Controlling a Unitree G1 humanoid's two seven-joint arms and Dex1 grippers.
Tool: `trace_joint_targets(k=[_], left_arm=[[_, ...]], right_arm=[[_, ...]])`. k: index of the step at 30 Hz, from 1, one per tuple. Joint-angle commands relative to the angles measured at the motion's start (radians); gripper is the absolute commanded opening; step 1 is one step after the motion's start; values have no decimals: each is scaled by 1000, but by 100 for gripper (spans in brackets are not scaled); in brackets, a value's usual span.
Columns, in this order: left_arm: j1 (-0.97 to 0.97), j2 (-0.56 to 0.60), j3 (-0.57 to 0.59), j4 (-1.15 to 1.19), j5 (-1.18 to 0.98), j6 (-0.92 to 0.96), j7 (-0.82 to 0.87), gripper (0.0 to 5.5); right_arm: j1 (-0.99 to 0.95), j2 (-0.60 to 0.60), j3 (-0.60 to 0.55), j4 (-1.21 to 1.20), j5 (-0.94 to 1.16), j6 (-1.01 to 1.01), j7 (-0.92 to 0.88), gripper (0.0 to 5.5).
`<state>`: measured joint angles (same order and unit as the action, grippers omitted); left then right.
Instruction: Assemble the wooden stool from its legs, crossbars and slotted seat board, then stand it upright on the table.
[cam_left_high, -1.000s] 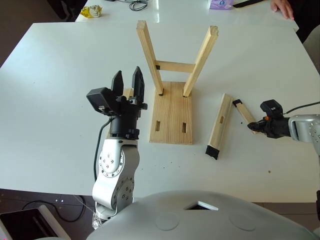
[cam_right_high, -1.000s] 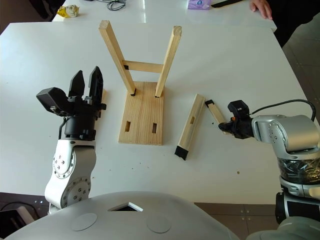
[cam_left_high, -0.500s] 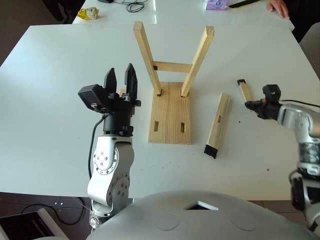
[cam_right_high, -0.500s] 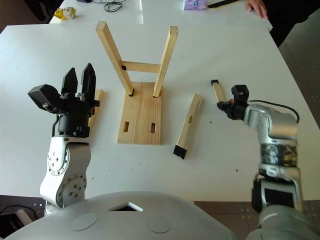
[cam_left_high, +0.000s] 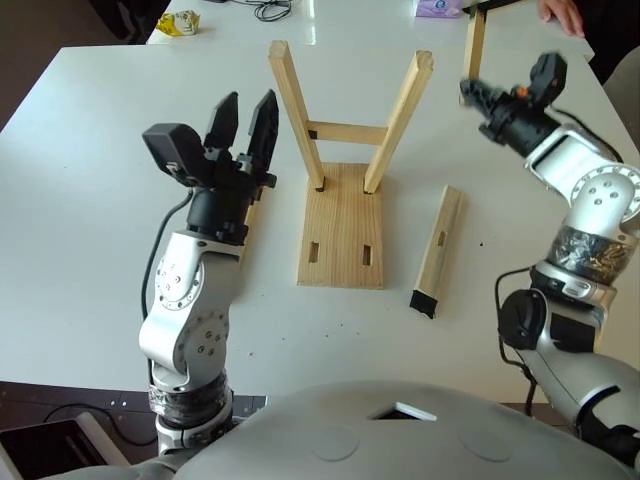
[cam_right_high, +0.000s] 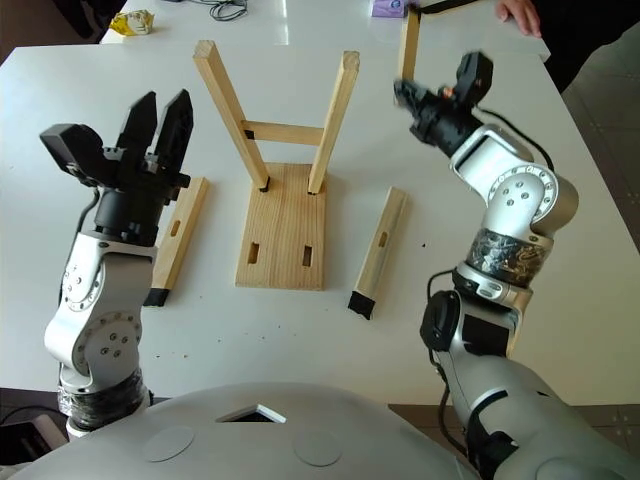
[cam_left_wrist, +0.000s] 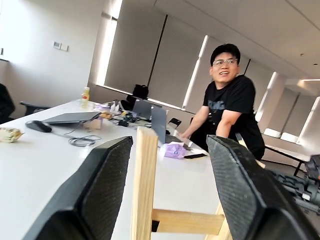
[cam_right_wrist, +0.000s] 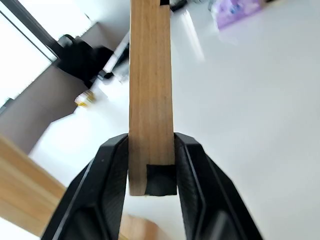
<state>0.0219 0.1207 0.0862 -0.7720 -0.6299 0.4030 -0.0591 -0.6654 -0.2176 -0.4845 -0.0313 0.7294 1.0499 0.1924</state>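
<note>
So, your right end effector (cam_left_high: 476, 95) pinches a crossbar (cam_left_high: 474, 45), raised over the table's (cam_left_high: 100, 200) far right edge, probably for carrying to the standing legs (cam_left_high: 296, 115). Your left end effector (cam_left_high: 248, 100) hangs wide open, empty, beside the mid-table board (cam_left_high: 340, 245), likely to steady it.

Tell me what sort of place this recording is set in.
Probably an office meeting room. The half-built stool sits on a large white table. Farther back, the left wrist view shows a laptop and loose cables on the white tabletop, and tall windows with roller blinds.
</note>
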Motion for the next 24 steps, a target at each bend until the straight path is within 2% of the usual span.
trace_joint_targets(k=[1,3,9,12,15,18,24], left_arm=[[-121,88,131,34,-190,43,-40,276],[-153,124,167,60,-280,64,-62,276],[-280,175,228,172,-530,85,-108,276],[-346,185,216,205,-589,89,-142,276],[-370,190,209,196,-658,98,-166,316],[-381,216,196,210,-694,124,-178,365],[-393,288,163,205,-776,191,-258,371]], right_arm=[[-185,-7,44,38,74,-83,127,130],[-261,-45,64,117,79,-116,208,130],[-473,-111,17,251,244,-81,393,130],[-411,-119,146,137,295,11,517,130],[-305,-171,297,26,279,35,675,130],[-254,-225,360,42,250,18,791,130],[-267,-284,416,129,175,-63,940,130]])
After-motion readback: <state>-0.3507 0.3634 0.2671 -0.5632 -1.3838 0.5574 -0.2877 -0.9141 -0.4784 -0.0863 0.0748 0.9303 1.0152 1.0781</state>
